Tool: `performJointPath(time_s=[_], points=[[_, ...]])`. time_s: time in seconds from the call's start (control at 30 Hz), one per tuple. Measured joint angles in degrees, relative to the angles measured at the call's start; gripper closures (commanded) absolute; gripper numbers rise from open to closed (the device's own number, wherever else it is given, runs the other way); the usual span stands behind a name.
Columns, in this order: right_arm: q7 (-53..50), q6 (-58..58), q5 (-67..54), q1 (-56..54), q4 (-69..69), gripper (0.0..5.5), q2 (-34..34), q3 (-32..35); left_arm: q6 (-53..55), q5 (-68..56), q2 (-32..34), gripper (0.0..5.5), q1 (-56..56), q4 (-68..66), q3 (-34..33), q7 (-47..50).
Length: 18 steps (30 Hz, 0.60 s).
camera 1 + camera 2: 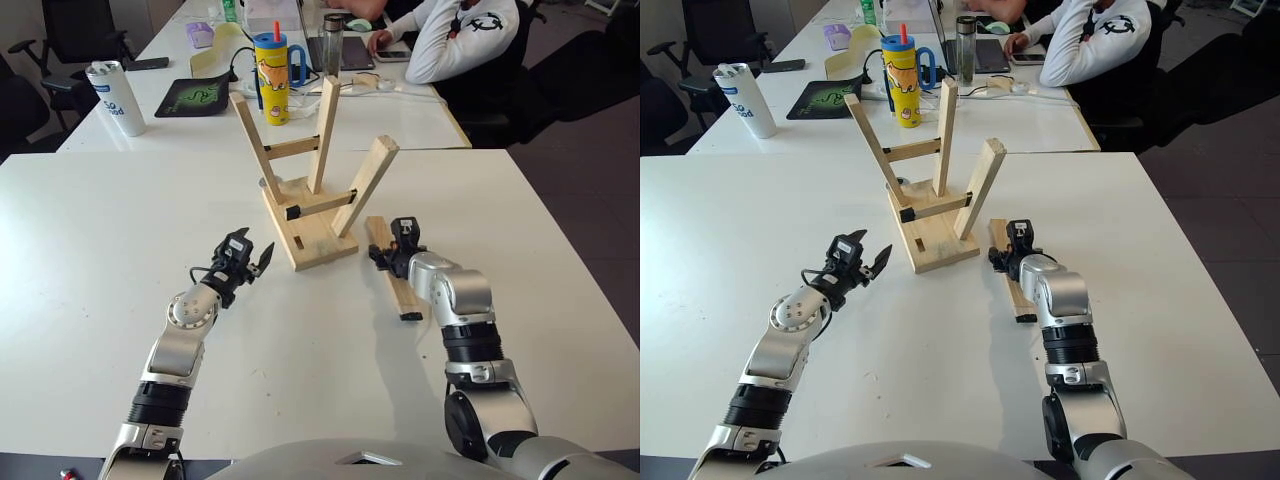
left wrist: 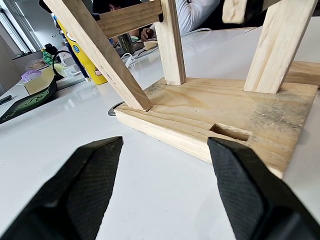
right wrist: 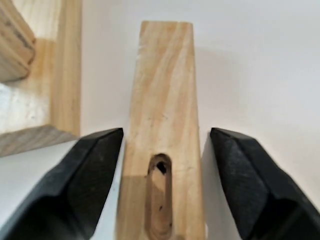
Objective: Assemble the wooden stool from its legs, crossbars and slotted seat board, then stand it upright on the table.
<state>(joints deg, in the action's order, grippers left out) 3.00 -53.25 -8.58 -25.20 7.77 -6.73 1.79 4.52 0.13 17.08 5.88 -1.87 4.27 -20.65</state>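
Observation:
The stool stands upside down mid-table, its slotted seat board (image 1: 318,245) flat on the white table. Three legs (image 1: 325,130) rise from it, joined by crossbars (image 1: 320,206). One corner slot (image 2: 230,132) of the board holds nothing. A loose leg (image 1: 392,275) lies flat just right of the board. My right gripper (image 1: 392,250) is open and straddles that leg's far end; the fingers (image 3: 90,170) stand on either side with a small gap, and an oval hole (image 3: 159,195) shows in the wood. Left of the board, my left gripper (image 1: 256,243) is open and holds nothing, pointing at the board's edge.
On the table behind stand a yellow cup (image 1: 272,78), a white tumbler (image 1: 117,97), a dark mouse pad (image 1: 195,95) and a metal bottle (image 1: 333,40). A person sits at the far right. Bare white tabletop (image 1: 90,250) lies to the left and in front.

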Motion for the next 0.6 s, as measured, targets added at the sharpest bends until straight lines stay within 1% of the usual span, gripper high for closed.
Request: performJointPath(time_s=[0.13, 0.27, 0.4, 0.5, 0.6], points=[[-0.2, 1.1, 0.4, -0.2, 1.2, 3.45, 0.0, 0.3, 0.0, 0.0, 0.0, 2.38, 0.4, 0.0, 0.0, -0.4], [-0.5, 1.8, 0.4, -0.2, 1.4, 3.46, 0.7, 1.1, 0.0, 0.0, 0.0, 2.38, 0.6, -0.1, 0.0, -0.5], [-1.0, 8.0, 0.5, -1.4, 1.9, 3.46, 1.3, 2.5, -0.1, 0.0, 0.0, 2.38, 0.8, -0.7, 0.0, -0.6], [-1.6, 16.1, 1.4, -8.2, 4.1, 3.46, -1.0, 4.8, -0.2, 0.0, 0.0, 2.38, 1.2, -1.3, -0.2, -0.6], [-2.3, 26.5, 1.3, -17.4, 7.2, 3.46, -4.7, 9.2, -0.6, 0.0, 0.0, 2.38, 1.7, -1.5, -0.9, -0.5]])
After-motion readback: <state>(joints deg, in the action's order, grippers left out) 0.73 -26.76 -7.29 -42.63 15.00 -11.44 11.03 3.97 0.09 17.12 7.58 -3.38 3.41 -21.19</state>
